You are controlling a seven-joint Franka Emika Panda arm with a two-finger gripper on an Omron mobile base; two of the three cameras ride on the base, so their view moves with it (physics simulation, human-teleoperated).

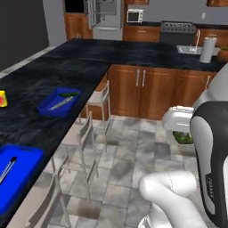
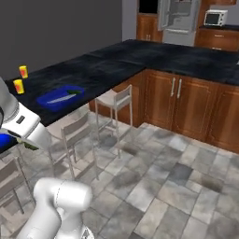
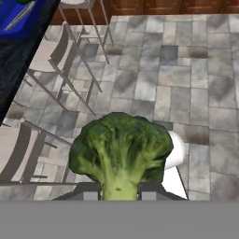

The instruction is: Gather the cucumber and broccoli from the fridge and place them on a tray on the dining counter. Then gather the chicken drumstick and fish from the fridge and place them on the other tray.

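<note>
Left base view: the lumpy green broccoli floret head (image 1: 181, 138) is peeking out under the white hand, low on the right over the tiled floor. The long black marbled dining counter (image 1: 53, 71) is running along the left. The far blue rectangular tray (image 1: 59, 102) is carrying the small dark green cucumber (image 1: 68, 95) and a thin grey utensil (image 1: 61, 103); the near blue tray (image 1: 15, 180) is sitting well apart from it, closer to the base.

Right base view: the tall grey steel fridge (image 2: 177, 16) is standing far back, so the robot looks to be hauling its load away from it. The cucumber tray is lying ahead on the counter, beyond the pale metal chairs (image 2: 77, 137).

Hand view: the two-finger gripper (image 3: 120, 192) is clamping shut on the broccoli's pale stem, head pointing outward from the fingers.

Key relation: the cucumber tray is lying up and to the left of the held broccoli, across the chairs, so I'd guess the carry needs to be going that way and up over the counter edge.
</note>
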